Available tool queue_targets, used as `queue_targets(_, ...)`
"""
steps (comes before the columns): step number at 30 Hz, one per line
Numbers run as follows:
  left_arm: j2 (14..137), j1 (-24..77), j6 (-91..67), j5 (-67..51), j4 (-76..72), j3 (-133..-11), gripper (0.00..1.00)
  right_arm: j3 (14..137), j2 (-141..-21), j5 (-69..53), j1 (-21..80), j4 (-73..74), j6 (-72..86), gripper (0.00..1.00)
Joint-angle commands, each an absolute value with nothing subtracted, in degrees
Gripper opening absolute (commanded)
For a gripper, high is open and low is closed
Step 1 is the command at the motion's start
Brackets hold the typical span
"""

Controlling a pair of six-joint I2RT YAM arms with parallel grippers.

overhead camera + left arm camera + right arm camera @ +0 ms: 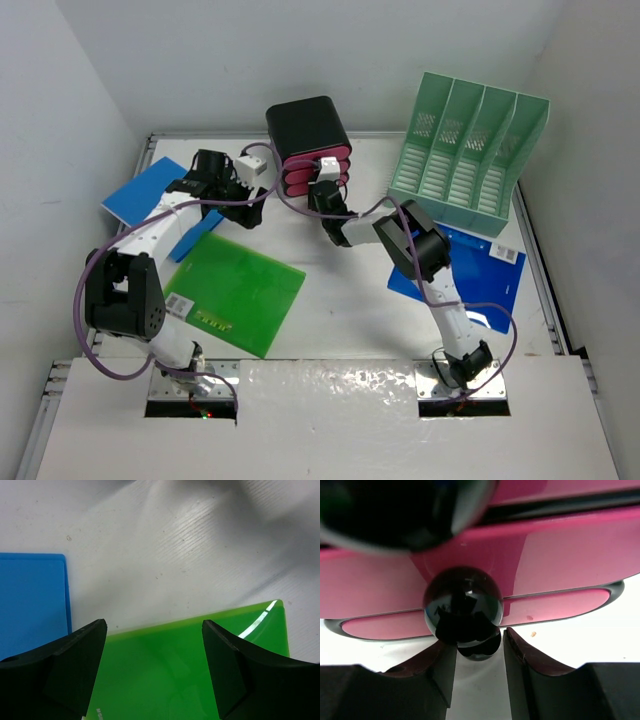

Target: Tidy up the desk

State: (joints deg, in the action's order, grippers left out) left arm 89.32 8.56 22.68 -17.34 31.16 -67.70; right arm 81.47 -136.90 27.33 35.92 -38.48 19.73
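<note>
While left jaws gape above green folder (185,672), right jaws flank black knob (463,602) — grip unclear.

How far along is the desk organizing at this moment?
Done: nothing filed; the mint file rack looks empty. The green folder, left blue folder and right blue folder lie flat on the desk. In hand: the right gripper brackets the black knob of the pink drawer unit; a firm grip cannot be confirmed. The left gripper hangs open above the green folder's edge. Left: probably all three folders.
</note>
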Motion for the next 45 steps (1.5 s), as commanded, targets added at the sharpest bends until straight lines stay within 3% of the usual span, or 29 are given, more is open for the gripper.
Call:
queue_targets(1,89.4,8.0,23.6,-17.6,30.3,-68.9,0.75,83.0,-137.4,31.0,35.0,-45.8,18.8,0.4)
queue_targets(8,89.6,8.0,23.6,-17.7,30.6,-69.0,0.75,72.3,-128.6,27.5,35.6,-52.6,16.5,0.44)
queue_targets(12,89.6,8.0,23.7,-17.9,30.8,-69.2,0.75,62.7,-118.9,27.1,37.5,-55.8,10.0,0.58)
queue_targets(16,89.6,8.0,23.9,-18.5,31.2,-69.2,0.75,52.3,-106.2,23.7,37.8,-44.3,10.2,0.69)
queue_targets(24,89.7,8.0,24.2,-20.8,32.5,-69.5,0.78,42.0,-85.4,29.9,33.8,-11.6,15.7,0.8)
queue_targets(25,89.7,8.0,24.2,-21.1,32.4,-69.4,0.78,40.6,-82.0,30.4,32.7,-9.4,16.3,0.78)
queue_targets(29,91.0,8.0,23.9,-22.8,33.2,-70.1,0.78,35.9,-78.0,28.9,30.2,-12.6,16.7,0.46)
queue_targets(30,91.2,8.0,23.9,-22.8,33.3,-70.5,0.78,34.9,-78.5,25.0,30.2,-15.1,16.9,0.3)
queue_targets(32,91.4,8.0,23.9,-22.2,33.5,-70.6,0.8,35.1,-83.4,19.5,30.3,-24.2,18.2,0.19)
queue_targets(34,91.1,8.0,23.9,-21.7,33.5,-70.5,0.8,38.0,-89.1,13.4,30.2,-33.1,20.1,0.02)
queue_targets(37,90.5,8.0,24.0,-20.5,33.1,-70.0,0.8,47.3,-105.2,11.7,30.2,-37.7,24.4,0.0)
queue_targets(41,90.3,8.0,24.1,-19.5,32.7,-69.7,0.81,63.8,-116.9,14.5,30.2,-34.1,26.3,0.0)
queue_targets(45,91.4,8.0,24.3,-19.2,32.4,-69.9,0.81,71.8,-124.1,18.2,30.2,-31.9,26.6,0.0)
